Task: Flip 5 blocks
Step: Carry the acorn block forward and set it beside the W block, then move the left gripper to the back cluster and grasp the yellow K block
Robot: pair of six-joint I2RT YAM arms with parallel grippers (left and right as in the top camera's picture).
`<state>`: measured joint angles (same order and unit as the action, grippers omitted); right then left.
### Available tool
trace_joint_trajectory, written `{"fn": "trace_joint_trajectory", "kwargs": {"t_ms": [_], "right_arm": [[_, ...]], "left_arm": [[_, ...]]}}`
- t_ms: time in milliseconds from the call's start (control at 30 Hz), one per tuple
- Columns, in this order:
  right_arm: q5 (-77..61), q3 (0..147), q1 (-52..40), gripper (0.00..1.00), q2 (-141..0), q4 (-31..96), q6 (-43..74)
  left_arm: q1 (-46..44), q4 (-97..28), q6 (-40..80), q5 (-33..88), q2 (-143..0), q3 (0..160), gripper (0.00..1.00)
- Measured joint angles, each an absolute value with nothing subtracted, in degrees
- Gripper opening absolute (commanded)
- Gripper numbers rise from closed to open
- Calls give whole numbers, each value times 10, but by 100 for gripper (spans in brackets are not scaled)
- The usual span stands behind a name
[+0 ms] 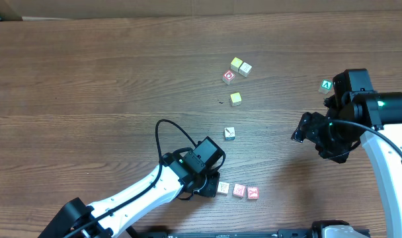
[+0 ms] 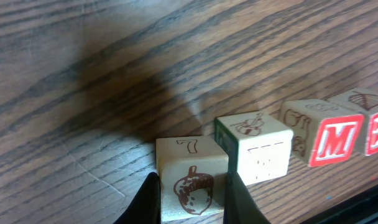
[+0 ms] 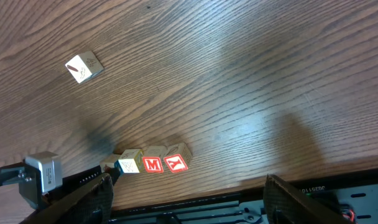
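Your left claw (image 2: 191, 200) is clamped on the acorn block (image 2: 192, 180). That block sits at the left end of a row of four blocks (image 1: 239, 191), side by side near the table's front edge. A fifth block (image 1: 229, 133) lies alone nearer mid-table. Your right claw (image 3: 186, 190) hangs over the right side, fingers apart, holding nothing. The table (image 1: 88, 79) is brown wood grain. Farther back lie yellow cubes (image 1: 236, 64), a red-ring cube (image 1: 228, 77) and a green cube (image 1: 326, 85). Beyond the far edge only a pale strip (image 1: 188, 5) shows.
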<state>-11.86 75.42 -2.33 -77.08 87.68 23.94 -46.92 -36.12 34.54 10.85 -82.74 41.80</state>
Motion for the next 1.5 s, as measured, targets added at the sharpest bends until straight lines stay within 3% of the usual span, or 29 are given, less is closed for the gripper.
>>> {"fn": "trace_joint_trajectory", "kwargs": {"t_ms": [333,967,1133,1500], "right_arm": [[-119,754,-23,78,-771,877,239],[-118,754,-23,79,-771,877,239],[-119,754,-23,79,-771,877,239],[-119,754,-23,79,-771,870,239]], "left_arm": [[-469,-355,357,105,-827,416,31],[-469,-319,359,104,-827,416,33],[-448,-318,354,100,-828,427,45],[-367,-350,300,91,-889,604,53]]}}
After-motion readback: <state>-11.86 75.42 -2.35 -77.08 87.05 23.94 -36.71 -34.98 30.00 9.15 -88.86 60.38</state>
